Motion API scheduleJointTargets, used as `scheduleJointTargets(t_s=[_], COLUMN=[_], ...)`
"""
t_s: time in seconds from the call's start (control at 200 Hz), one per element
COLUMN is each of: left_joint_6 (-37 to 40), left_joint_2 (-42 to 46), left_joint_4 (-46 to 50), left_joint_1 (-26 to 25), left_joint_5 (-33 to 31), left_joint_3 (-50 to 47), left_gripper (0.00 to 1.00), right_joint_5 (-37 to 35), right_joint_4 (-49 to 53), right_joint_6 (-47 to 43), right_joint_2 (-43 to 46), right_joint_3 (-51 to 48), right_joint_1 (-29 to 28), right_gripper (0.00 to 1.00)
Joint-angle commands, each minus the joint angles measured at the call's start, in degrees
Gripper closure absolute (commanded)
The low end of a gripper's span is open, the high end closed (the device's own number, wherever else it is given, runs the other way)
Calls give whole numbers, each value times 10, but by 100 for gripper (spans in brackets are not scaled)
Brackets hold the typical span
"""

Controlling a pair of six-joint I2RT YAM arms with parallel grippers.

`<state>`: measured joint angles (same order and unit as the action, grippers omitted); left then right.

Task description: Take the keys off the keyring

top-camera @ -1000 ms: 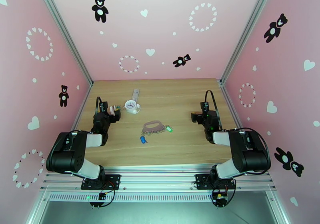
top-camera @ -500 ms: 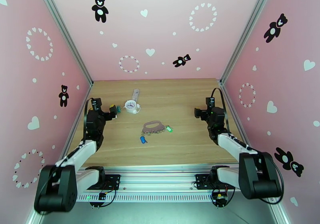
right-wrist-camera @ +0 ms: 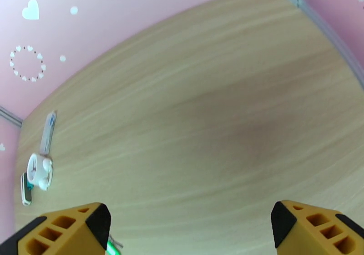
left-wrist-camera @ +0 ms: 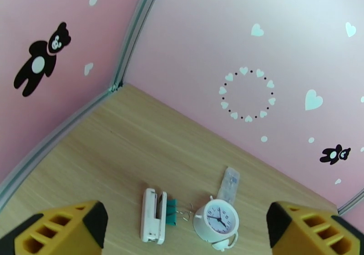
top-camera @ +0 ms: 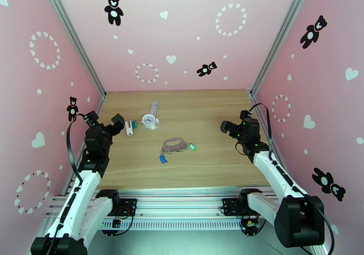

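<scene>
Two small things matter most here: the blue key (top-camera: 162, 159) and the green key (top-camera: 192, 147). They lie near the middle of the desk (top-camera: 214, 160), close to the keyring (top-camera: 174, 143). The keyring is a thin dark loop lying flat, with little silver links along its near side. The green key sits at the right end of those links. The blue key sits just below the loop, on the side nearer the arms. They are too small to tell how each one is joined on.

Further back and to the left stand a round white clock (top-camera: 149, 121) and a white stapler with a teal binder clip beside it.

The left tool (left-wrist-camera: 185, 222) is up in the air by the left edge, wide open and holding nothing. The right tool (right-wrist-camera: 191, 222) is by the right edge, also wide open and empty. Both are well apart from the keyring.

I think the job has not started yet. A good way would be for one tool to come down and pin the loop flat. The other could then pinch one key by its colored head. The keys are tiny and slippery, so going slowly should stop the ring from sliding away.
</scene>
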<state>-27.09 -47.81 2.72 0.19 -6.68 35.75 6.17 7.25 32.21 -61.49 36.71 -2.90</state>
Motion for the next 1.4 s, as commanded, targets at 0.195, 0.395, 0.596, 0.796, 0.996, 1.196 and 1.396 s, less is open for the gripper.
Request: scheduleJointTargets(t_s=[0.195, 0.395, 0.596, 0.796, 0.996, 1.196, 1.396], left_joint_6=[34, 83, 164, 202, 238, 248, 252], left_joint_2=[-101, -213, -359, -513, -626, -691, -726], left_joint_4=[152, 171, 197, 215, 264, 276, 282], left_joint_1=[-187, -307, -405, -433, -434, -434, -435], left_joint_5=[97, 106, 100, 118, 146, 159, 183], left_joint_3=[105, 168, 258, 357, 447, 490, 518], left_gripper=[1, 9, 19, 31, 41, 47, 49], right_joint_5=[79, 66, 74, 69, 76, 84, 92], right_joint_4=[124, 129, 140, 160, 164, 159, 152], right_joint_6=[43, 69, 62, 47, 44, 39, 37], right_joint_2=[28, 35, 30, 30, 30, 29, 18], right_joint_3=[13, -14, -14, -4, -7, -8, -8], right_joint_1=[-83, -140, -143, -142, -142, -142, -142], right_gripper=[1, 1, 1, 1, 1, 1, 1])
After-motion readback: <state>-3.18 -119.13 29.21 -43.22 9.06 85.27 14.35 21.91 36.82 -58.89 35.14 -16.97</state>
